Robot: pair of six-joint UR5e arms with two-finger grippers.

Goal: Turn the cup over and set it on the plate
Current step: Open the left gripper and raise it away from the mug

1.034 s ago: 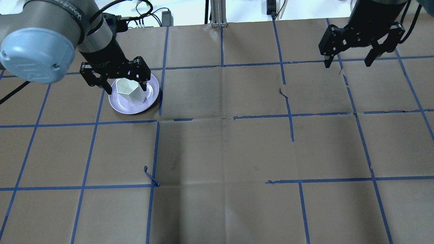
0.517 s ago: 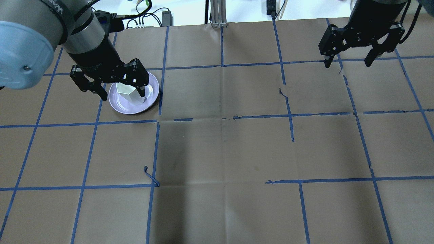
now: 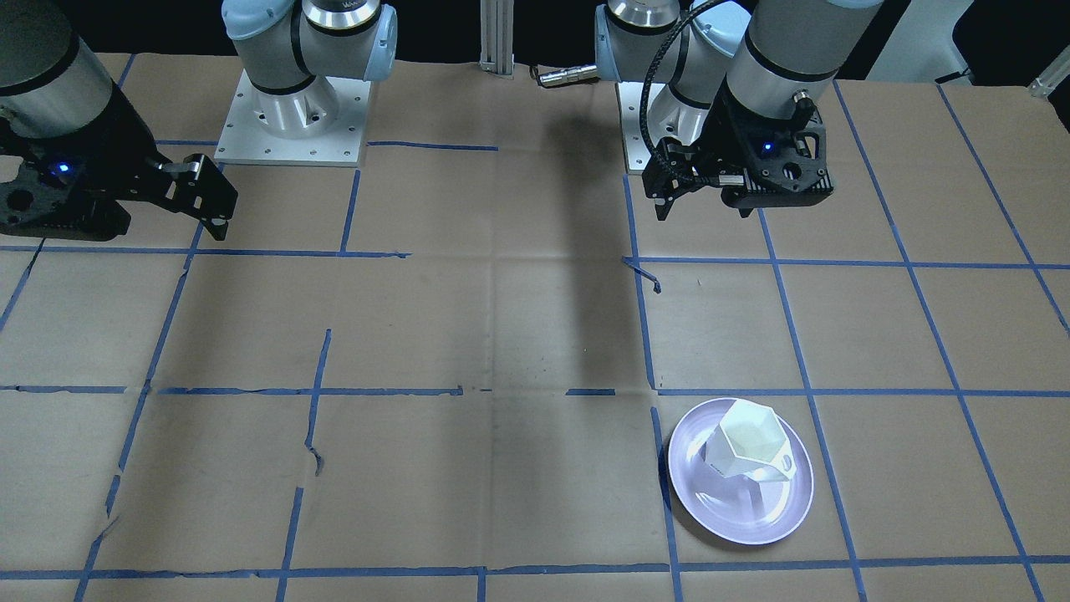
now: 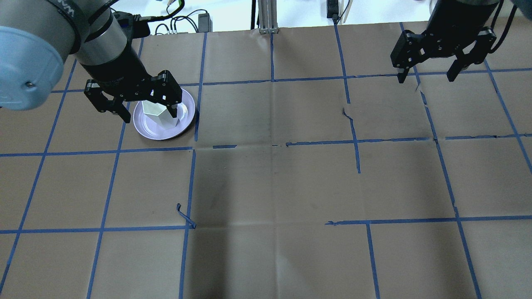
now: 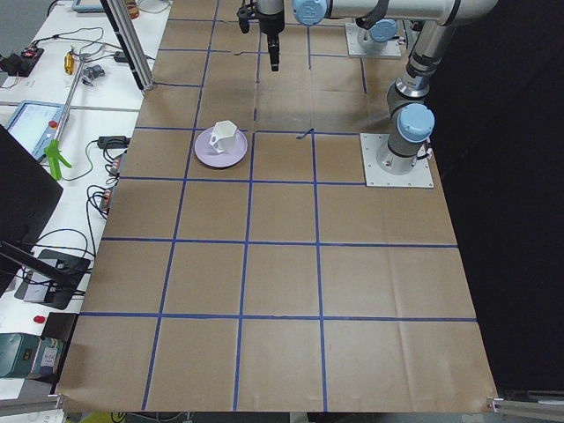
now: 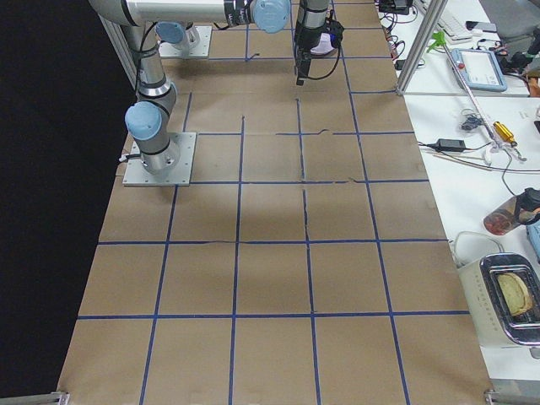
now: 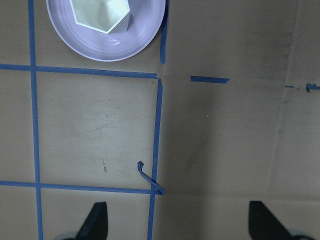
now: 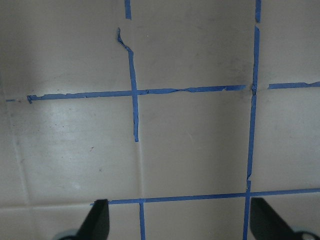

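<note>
Brown paper (image 3: 468, 468) covers the whole table, marked off into squares with blue tape (image 3: 393, 390).

Nearest the operators' side, toward the robot's left, sits the plate (image 3: 719, 522), glossy pale lavender. The cup (image 3: 742, 443) stands on it upright, mouth open to the ceiling. It is set off-centre, on the half of the plate closer to the robot, with its angular handle toward the table's left end. Nothing is touching it.

A little further in, a loose curl of tape (image 3: 645, 278) lifts off the paper at a grid corner.

Beyond that hangs the left gripper (image 4: 148, 115), raised well clear of the cup and drawn back from the plate toward the robot. Its jaws are spread wide and hold nothing. In its wrist view the plate and cup lie at the top edge, far from the fingertips (image 7: 95, 222).

Across the table, the right gripper (image 4: 425, 78) hovers over bare paper, jaws likewise wide apart and empty.

Farthest back are the two arm bases (image 3: 288, 113), bolted to the table.
</note>
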